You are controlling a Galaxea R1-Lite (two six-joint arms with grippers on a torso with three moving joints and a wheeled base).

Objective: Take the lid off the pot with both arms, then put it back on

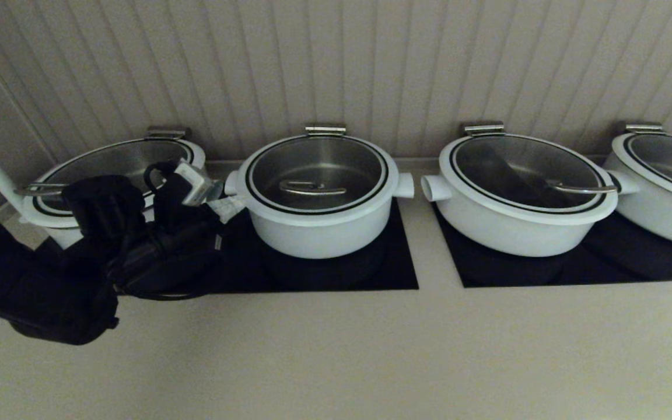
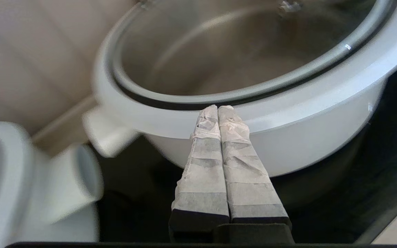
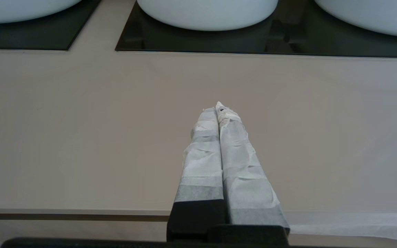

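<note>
The right hand (image 3: 218, 107) hangs nearest, above the bare front of the table (image 1: 336, 350), fingers pressed together on nothing and well short of the pots; the head view does not show it at all. The left hand (image 2: 217, 109) is also closed and empty, its tips near the front wall of the pot (image 1: 319, 227), just below the white rim. The lid (image 1: 317, 175) sits seated on the pot, second from the left in the row, its steel handle (image 1: 311, 188) untouched.

To lift well, I judge each hand should open first, come in from opposite sides, and raise the lid level so it does not tip.

In the head view the left arm (image 1: 132, 233) covers part of the leftmost pot (image 1: 62, 224). The far-right pot (image 1: 662, 198) is cut off by the frame.
</note>
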